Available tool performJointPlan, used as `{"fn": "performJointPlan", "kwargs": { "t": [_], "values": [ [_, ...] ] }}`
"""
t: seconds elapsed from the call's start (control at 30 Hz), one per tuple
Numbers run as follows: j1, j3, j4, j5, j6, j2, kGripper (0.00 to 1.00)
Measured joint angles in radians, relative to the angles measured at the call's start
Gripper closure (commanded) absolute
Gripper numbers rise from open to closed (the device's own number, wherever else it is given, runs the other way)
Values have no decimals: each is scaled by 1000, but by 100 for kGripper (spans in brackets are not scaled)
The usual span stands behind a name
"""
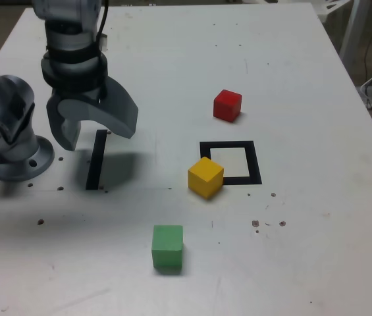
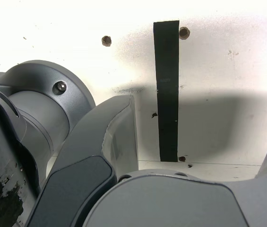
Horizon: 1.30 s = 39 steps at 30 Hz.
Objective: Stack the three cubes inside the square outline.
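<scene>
In the exterior view the red cube [image 1: 227,105] sits beyond the square outline [image 1: 230,162]. The yellow cube [image 1: 205,176] rests at the outline's near-left corner, overlapping the tape. Nearer the front edge lies the green cube [image 1: 167,246]. My gripper [image 1: 97,135] hangs open above the straight tape strip [image 1: 96,158], far to the exterior view's left of all three cubes, with nothing between its fingers. The wrist view shows both fingers, the strip [image 2: 167,90] and the white table; no cube appears there.
The arm's grey base [image 1: 14,141] stands at the exterior view's left edge, also seen close in the wrist view as the base [image 2: 34,123]. Small screw holes [image 2: 106,41] dot the white table [image 1: 304,250]. Cables and a frame lie off the table's right side.
</scene>
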Motion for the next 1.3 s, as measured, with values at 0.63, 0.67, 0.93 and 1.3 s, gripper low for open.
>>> {"fn": "performJointPlan", "kwargs": {
  "t": [0.63, 0.67, 0.93, 1.3],
  "values": [
    [0, -8, 2, 12, 9, 0, 0],
    [0, -11, 3, 14, 13, 0, 0],
    [0, -107, 41, 52, 86, 23, 0],
    [38, -313, 101, 125, 261, 109, 0]
  ]
}}
